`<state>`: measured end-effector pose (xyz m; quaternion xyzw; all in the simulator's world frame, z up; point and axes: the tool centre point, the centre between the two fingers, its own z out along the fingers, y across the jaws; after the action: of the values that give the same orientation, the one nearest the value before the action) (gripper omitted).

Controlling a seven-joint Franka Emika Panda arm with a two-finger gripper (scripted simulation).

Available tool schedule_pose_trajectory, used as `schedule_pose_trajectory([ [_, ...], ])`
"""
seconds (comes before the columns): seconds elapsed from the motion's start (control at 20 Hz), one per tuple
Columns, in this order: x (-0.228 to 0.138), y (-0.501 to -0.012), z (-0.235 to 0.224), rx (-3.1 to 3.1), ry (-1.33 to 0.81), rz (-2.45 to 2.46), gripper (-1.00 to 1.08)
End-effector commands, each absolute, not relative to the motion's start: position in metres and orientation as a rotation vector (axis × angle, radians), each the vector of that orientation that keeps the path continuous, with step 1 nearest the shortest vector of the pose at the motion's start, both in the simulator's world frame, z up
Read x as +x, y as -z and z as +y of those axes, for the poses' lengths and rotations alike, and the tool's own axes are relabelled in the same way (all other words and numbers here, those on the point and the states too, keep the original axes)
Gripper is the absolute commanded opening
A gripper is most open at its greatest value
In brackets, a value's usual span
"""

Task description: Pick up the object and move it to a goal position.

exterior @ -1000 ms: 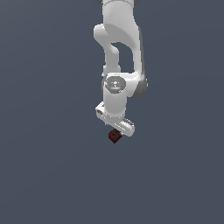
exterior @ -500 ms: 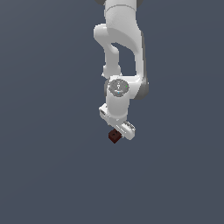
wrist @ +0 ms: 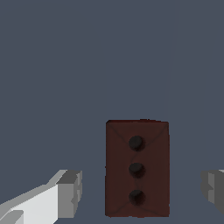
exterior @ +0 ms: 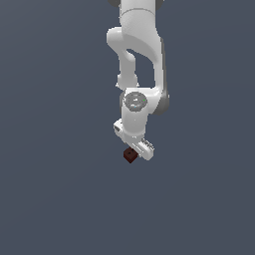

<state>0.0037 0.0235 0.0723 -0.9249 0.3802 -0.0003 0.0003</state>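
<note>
The object, a small dark red-brown block (wrist: pixel 137 168) with three dark holes on its face, lies on the grey floor. In the exterior view the block (exterior: pixel 130 155) shows just below the white arm's hand. My gripper (wrist: pixel 142 190) is open, with one grey fingertip (wrist: pixel 70 190) on one side of the block and the other fingertip (wrist: pixel 213 188) on the opposite side. Both fingertips stand apart from the block. In the exterior view the gripper (exterior: pixel 135 149) sits right over the block and the fingers are mostly hidden behind the hand.
A flat grey floor (exterior: pixel 55 189) fills both views. The white arm (exterior: pixel 137 60) reaches down from the top of the exterior view.
The wrist has turned a little and the hand has come slightly lower over the block. The block has not moved.
</note>
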Motion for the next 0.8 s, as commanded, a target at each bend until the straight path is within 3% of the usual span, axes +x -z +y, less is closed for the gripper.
schedule_pose_trajectory([
  [0.0,0.003,-0.064,0.023,-2.905,-0.001,1.196,1.0],
  [0.55,0.003,-0.027,0.024,-2.903,0.0,1.2,1.0],
  [0.6,0.003,-0.027,0.024,-2.903,0.0,1.2,-1.0],
  [0.75,0.003,-0.027,0.024,-2.903,0.0,1.2,-1.0],
])
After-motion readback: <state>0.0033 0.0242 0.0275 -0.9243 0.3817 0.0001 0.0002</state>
